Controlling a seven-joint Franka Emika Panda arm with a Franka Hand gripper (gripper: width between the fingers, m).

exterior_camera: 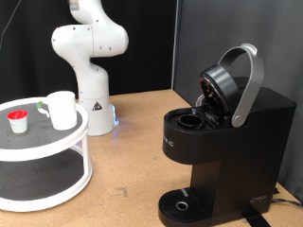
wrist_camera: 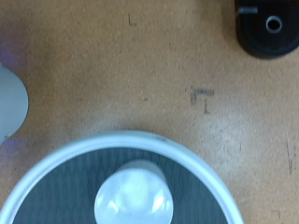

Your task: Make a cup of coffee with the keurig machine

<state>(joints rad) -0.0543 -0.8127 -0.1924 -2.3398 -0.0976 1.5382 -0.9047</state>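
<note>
The white cup [exterior_camera: 62, 109] stands upright on the top shelf of a round white two-tier stand [exterior_camera: 83, 142] at the exterior view's left. The wrist view looks straight down on the cup [wrist_camera: 135, 193] from high above. The black keurig machine [exterior_camera: 227, 142] stands at the exterior view's right with its silver-handled lid [exterior_camera: 237, 83] raised and its pod chamber [exterior_camera: 192, 120] open. Its drip tray [exterior_camera: 180, 205] is bare. A part of the machine shows in the wrist view [wrist_camera: 269, 28]. The gripper shows in neither view; only the arm's white base and lower links [exterior_camera: 90, 52] are seen.
A small white pod with a red top [exterior_camera: 17, 121] sits on the stand's dark mat near the cup. The stand's rim [wrist_camera: 65, 161] and the robot base [wrist_camera: 9, 103] show in the wrist view. Brown tabletop [exterior_camera: 133, 142] lies between stand and machine.
</note>
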